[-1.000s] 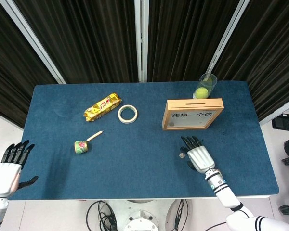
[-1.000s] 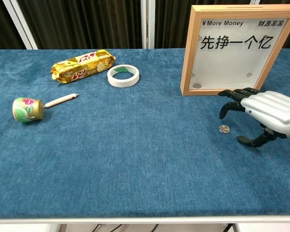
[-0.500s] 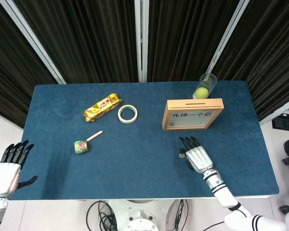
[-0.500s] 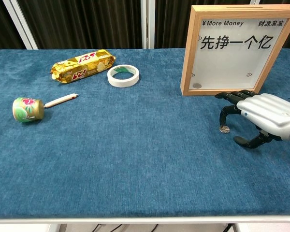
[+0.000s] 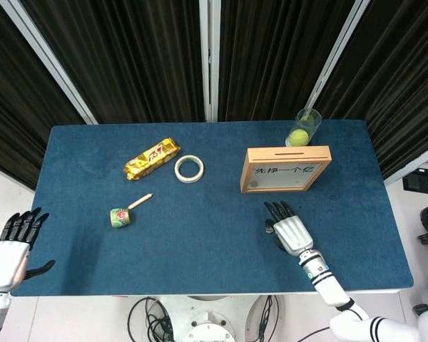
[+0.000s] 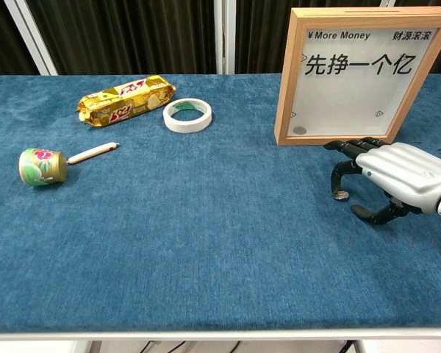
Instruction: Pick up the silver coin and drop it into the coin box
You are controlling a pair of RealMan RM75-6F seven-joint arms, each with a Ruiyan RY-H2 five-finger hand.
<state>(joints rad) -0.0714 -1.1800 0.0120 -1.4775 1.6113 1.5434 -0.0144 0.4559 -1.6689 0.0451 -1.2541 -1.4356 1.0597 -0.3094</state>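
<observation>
Now the right hand (image 6: 397, 180) has barely moved across the desk (image 6: 206, 243), and its curled fingers (image 6: 341, 170) come down on the silver coin (image 6: 341, 195), which lay clear beside them earlier; a firm grip cannot be told. The coin box (image 6: 360, 73), just behind, reads "¥More Money". The left hand (image 5: 14, 246) hangs off the desk edge, fingers spread, holding nothing.

The right hand (image 6: 397, 175) is silver-white with black fingers (image 6: 339, 173). Under its fingertips lies a silver coin (image 6: 341, 195) on the dark blue table (image 6: 206, 220). Just behind the hand stands the coin box (image 6: 360, 73), light brown wood with black writing on white.
</observation>
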